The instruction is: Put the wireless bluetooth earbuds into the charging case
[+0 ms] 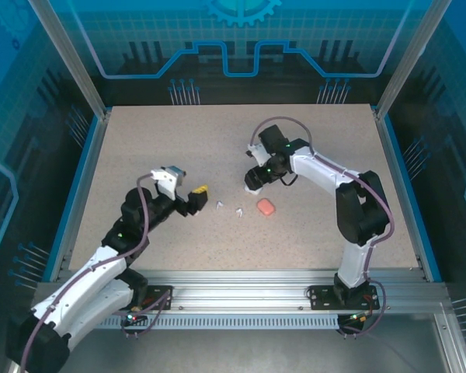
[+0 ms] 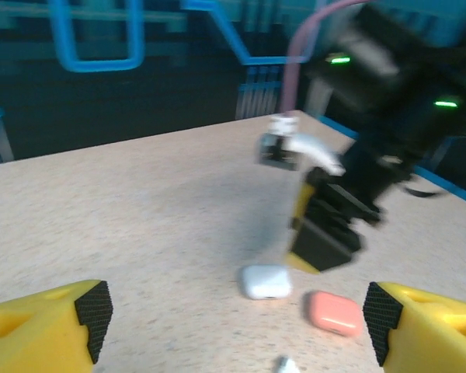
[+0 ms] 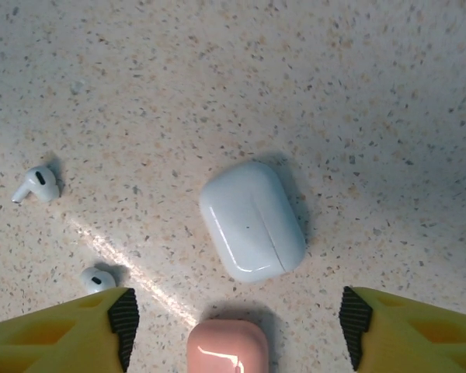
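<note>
Reach near-equal: your left gripper (image 2: pixel 237 320) and right gripper (image 3: pixel 238 322) both spread wide, empty; white case (image 3: pixel 252 221) centred ahead of right jaws, long axis upper-left to lower-right; two earbuds (image 3: pixel 37 183) at left edge of right-wrist frame, outside jaws.

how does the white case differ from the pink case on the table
The white case is white; the pink case is salmon-pink. In the right wrist view the white case lies slanted, whole, its lid seam showing; the pink case is cut by the bottom edge, no seam visible. Both are glossy rounded pebbles lying flat on the table, not touching.
</note>
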